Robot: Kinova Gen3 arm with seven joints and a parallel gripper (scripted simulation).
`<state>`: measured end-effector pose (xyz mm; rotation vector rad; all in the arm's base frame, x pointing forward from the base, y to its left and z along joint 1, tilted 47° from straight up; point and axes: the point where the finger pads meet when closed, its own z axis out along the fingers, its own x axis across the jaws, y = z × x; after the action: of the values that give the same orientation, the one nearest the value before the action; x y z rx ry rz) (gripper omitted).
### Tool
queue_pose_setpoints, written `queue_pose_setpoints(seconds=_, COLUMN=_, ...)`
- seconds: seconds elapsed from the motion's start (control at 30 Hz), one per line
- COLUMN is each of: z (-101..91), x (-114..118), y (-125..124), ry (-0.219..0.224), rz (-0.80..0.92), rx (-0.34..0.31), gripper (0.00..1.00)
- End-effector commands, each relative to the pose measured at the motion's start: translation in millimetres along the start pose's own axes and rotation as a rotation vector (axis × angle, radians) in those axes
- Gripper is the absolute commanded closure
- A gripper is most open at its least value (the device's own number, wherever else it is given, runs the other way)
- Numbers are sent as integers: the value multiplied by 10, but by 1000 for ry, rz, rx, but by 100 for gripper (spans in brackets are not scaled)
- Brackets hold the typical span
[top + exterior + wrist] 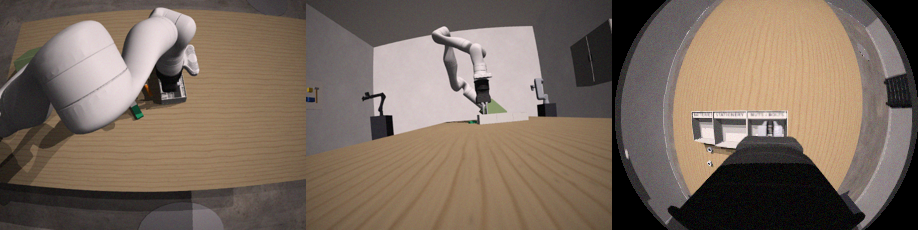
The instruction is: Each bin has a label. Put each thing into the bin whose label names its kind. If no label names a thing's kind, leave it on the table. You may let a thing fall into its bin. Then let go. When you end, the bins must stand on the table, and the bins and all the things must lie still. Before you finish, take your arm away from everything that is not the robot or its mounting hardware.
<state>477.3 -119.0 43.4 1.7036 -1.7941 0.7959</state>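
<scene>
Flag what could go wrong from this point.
The tool hangs low over the end compartment of the white bin; a sideways move might knock its wall and shift it. An orange piece and a green block lie close beside the bin, so a low sweep could scatter them. Whether the tool carries anything is unclear.
</scene>
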Motion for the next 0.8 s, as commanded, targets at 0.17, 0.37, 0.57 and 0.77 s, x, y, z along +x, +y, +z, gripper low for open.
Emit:
queue_pose_setpoints(seconds=0.17, z=194, x=-2, y=17, ry=3, rz=-2, rx=-5, gripper=69)
queue_pose_setpoints(seconds=0.37, z=228, x=-2, y=18, ry=3, rz=-2, rx=-5, gripper=69)
queue_pose_setpoints(seconds=0.57, z=228, x=-2, y=18, ry=3, rz=-2, rx=-5, gripper=69)
queue_pose_setpoints(seconds=0.77, z=227, x=-2, y=17, ry=2, rz=-2, rx=-5, gripper=69)
